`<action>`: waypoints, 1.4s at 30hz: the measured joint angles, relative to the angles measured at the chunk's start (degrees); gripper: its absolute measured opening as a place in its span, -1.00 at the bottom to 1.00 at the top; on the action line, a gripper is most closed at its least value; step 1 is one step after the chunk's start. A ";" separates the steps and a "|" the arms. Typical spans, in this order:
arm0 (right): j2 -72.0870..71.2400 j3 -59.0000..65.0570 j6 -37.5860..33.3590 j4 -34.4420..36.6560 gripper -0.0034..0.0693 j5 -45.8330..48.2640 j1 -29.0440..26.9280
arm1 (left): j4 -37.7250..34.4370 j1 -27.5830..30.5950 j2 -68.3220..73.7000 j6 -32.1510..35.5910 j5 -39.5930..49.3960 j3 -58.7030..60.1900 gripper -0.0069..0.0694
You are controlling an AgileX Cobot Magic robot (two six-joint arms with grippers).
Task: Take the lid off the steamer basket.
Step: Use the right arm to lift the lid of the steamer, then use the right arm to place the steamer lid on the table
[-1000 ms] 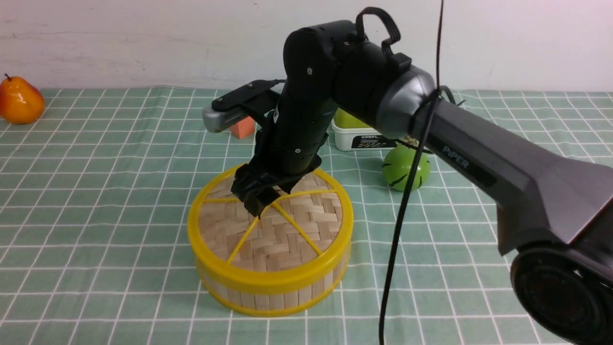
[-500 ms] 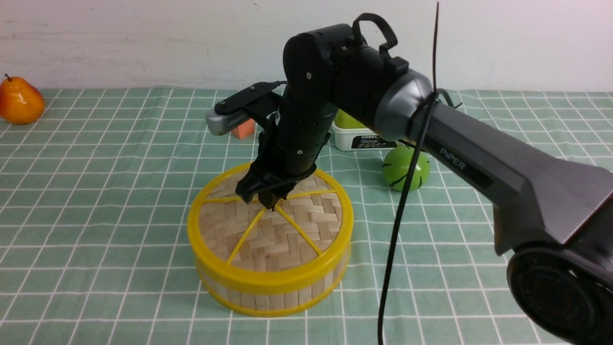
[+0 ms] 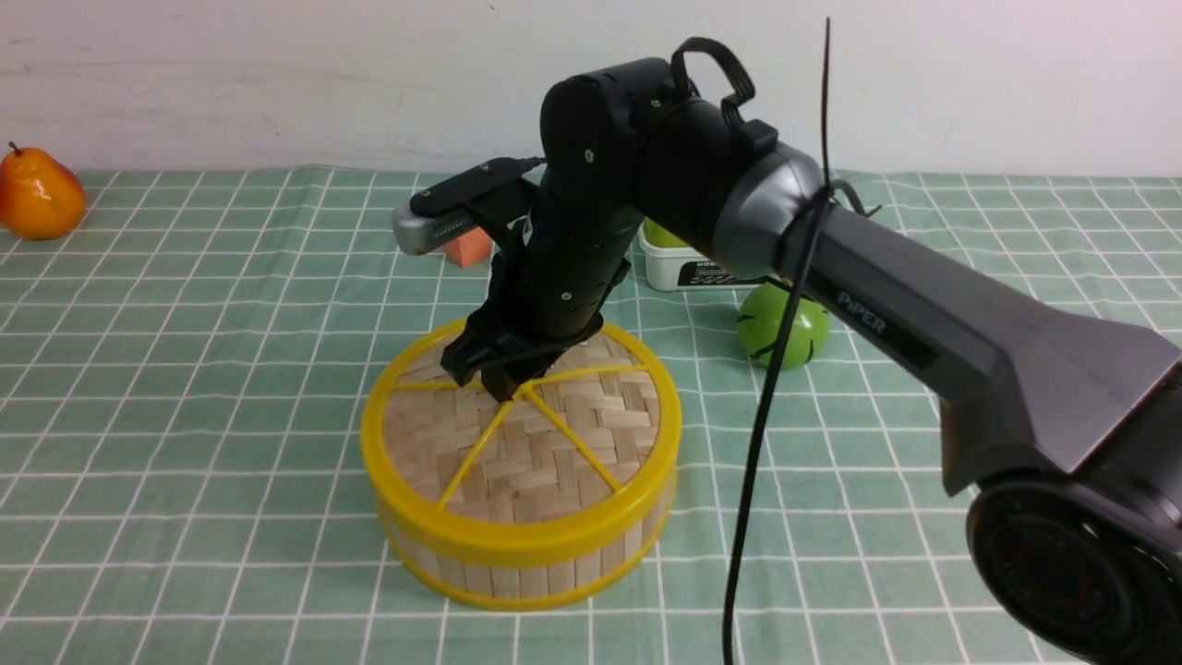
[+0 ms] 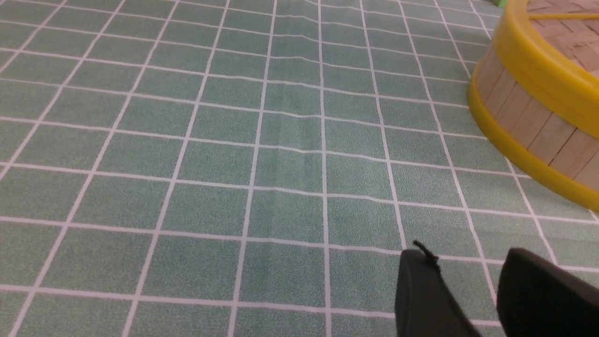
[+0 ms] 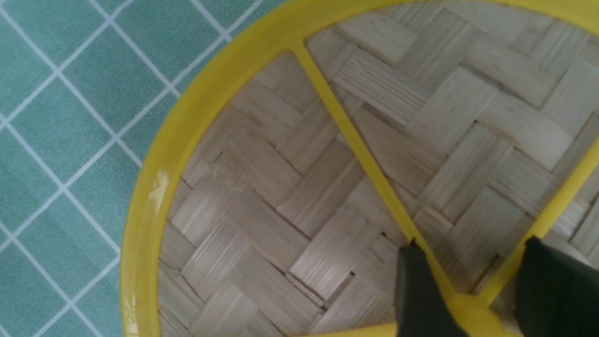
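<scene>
While a green checked tablecloth (image 3: 185,369) is lying below a white wall (image 3: 277,55), the round woven-bamboo, yellow-rimmed lid (image 3: 545,462) is sitting level, face-up, on the bamboo-walled steamer basket (image 3: 517,577). The right gripper (image 5: 470,257) is open around its centre knob (image 5: 468,313); the left gripper (image 4: 465,262) is hanging slightly parted, empty.

Right gripper (image 3: 503,386): jaws narrowed from a wide spread a second ago to about half open. Its fingers (image 5: 416,290) now flank the centre knob (image 5: 475,316) of the lid (image 3: 545,453), not yet closed on it. Right arm (image 3: 923,314): forearm shifted slightly left, hanging cable (image 3: 766,406) with it.
</scene>
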 joint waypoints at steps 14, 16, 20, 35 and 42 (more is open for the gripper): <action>-2.47 0.33 0.20 -2.05 -0.68 2.09 0.05 | 0.00 0.00 0.00 0.00 0.00 0.00 -0.19; -7.11 0.63 -0.44 -3.85 -0.68 2.99 -0.01 | 0.00 0.00 0.00 0.00 0.00 0.00 -0.19; -15.77 0.93 -1.72 -6.22 -0.68 3.06 -0.12 | 0.00 0.00 0.00 0.00 0.00 0.00 -0.19; -48.70 52.62 0.77 -6.68 -0.68 -10.32 -19.11 | 0.00 0.00 0.00 0.00 0.00 0.00 -0.19; -46.88 73.85 2.83 -6.01 -0.68 -35.94 -23.37 | 0.00 0.00 0.00 0.00 0.00 0.00 -0.19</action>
